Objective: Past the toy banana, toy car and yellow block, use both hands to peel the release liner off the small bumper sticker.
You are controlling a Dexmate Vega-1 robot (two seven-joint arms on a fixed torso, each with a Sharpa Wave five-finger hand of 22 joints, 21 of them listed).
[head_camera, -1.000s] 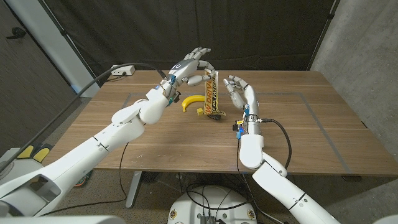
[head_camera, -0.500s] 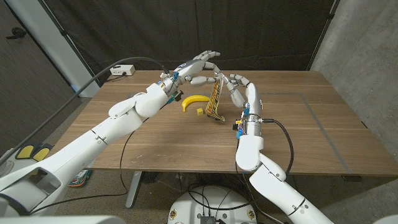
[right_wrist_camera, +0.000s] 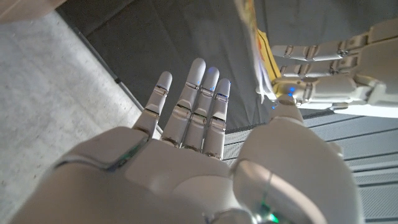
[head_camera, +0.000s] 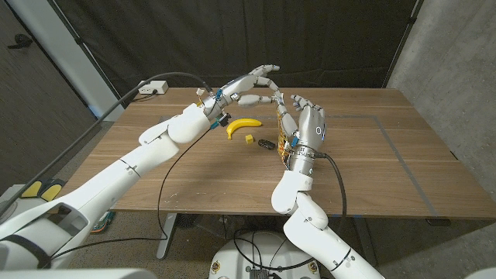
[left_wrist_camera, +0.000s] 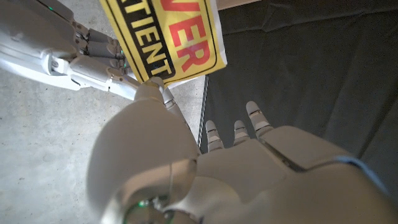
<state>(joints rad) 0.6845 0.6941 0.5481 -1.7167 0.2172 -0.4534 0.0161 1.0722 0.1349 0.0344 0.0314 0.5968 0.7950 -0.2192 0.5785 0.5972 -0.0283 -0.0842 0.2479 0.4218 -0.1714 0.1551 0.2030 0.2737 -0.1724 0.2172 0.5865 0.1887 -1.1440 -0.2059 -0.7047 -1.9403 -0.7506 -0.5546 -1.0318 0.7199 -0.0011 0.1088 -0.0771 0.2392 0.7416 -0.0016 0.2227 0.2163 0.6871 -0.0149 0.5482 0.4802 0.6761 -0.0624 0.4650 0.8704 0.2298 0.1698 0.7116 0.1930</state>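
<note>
Above the table's centre in the head view, your left hand [head_camera: 249, 87] pinched the small yellow-and-black bumper sticker [left_wrist_camera: 165, 38] by one edge, your right hand open beside it, thumb tips nearly touching, other fingers spread. With a second grip that close, a pull risked tearing the sheet or slipping one pinch rather than parting the liner. The yellow toy banana [head_camera: 242, 125], small yellow block [head_camera: 249, 139] and dark toy car [head_camera: 266, 145] lay on the wooden table [head_camera: 387, 155] left of the right hand.
</note>
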